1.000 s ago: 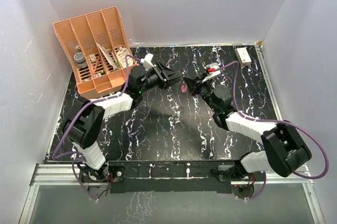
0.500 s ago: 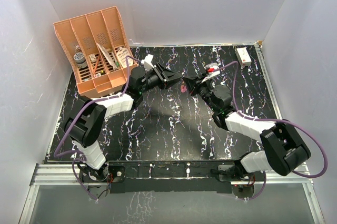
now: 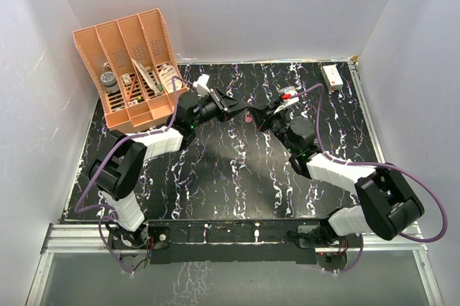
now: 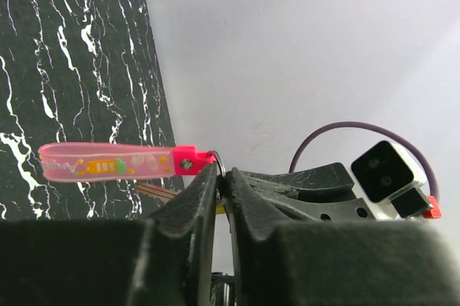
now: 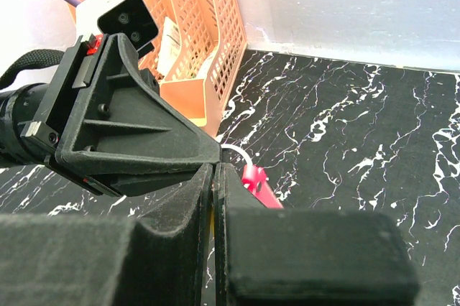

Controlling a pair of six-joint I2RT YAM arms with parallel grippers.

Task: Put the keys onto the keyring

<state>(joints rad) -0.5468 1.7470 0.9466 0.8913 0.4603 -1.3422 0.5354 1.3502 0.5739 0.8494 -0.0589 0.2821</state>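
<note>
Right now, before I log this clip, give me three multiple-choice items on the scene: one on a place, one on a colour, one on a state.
1. Where does the orange organizer stand on the table? A far left corner; B far right corner; C near edge, centre.
2. What colour is the strap of the keyring? A blue; B pinkish-red; C green.
3. How are the fingers of the left claw set? A spread wide; B nearly shut at the keyring's ring end; C hidden.

Answers: 1 A, the top view shows it against the far left walls. 2 B, the left wrist view shows the strap plainly. 3 B, only a slim gap parts them there.
</note>
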